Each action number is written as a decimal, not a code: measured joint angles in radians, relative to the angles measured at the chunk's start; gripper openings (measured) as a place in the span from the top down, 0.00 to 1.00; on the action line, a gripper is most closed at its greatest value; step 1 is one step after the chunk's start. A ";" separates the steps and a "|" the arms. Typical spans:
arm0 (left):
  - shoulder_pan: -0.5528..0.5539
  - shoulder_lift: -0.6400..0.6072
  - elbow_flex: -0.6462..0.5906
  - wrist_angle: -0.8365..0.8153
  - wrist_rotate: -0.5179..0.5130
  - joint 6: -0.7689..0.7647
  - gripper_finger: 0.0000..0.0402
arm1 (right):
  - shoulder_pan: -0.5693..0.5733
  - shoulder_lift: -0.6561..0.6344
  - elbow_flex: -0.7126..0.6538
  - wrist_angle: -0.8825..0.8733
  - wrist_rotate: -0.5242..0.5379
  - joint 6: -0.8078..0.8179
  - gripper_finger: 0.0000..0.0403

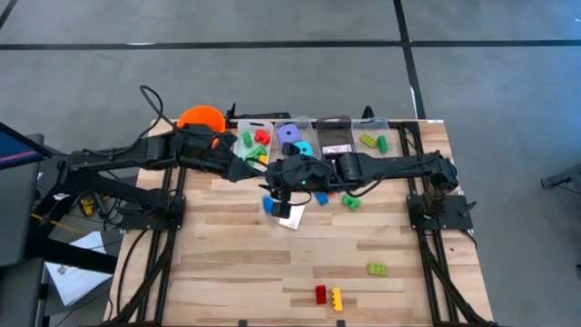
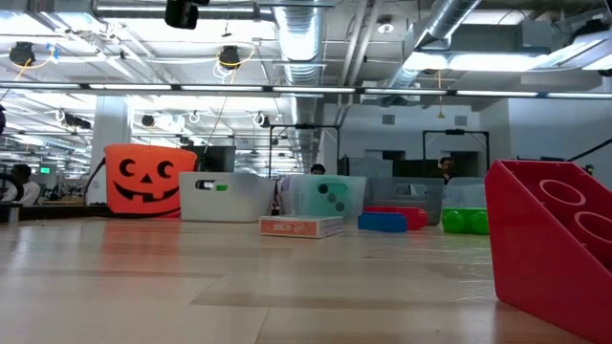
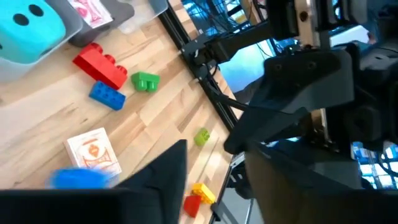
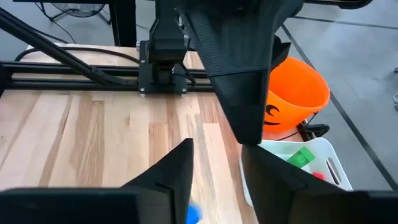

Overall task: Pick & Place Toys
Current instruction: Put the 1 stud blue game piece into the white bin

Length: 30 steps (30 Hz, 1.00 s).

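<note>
Bins (image 1: 313, 138) line the table's (image 1: 236, 272) far edge, bucket (image 1: 201, 118) leftmost.

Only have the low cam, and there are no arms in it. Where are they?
Observer: Both are over the far middle of the table, in front of the bins. The left end effector is close beside the right end effector.
Operator: Is the teal die alone in its bin?
Observer: No. From above, a purple die lies behind the teal die in the same bin.
Operator: Anything next to the big red brick on my right?
Observer: Yes. A yellow brick lies right beside the red brick near the front edge.
</note>
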 joint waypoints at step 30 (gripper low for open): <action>-0.048 0.001 -0.001 -0.791 -0.116 1.027 0.56 | -0.071 -0.002 0.000 -0.274 0.006 0.195 0.70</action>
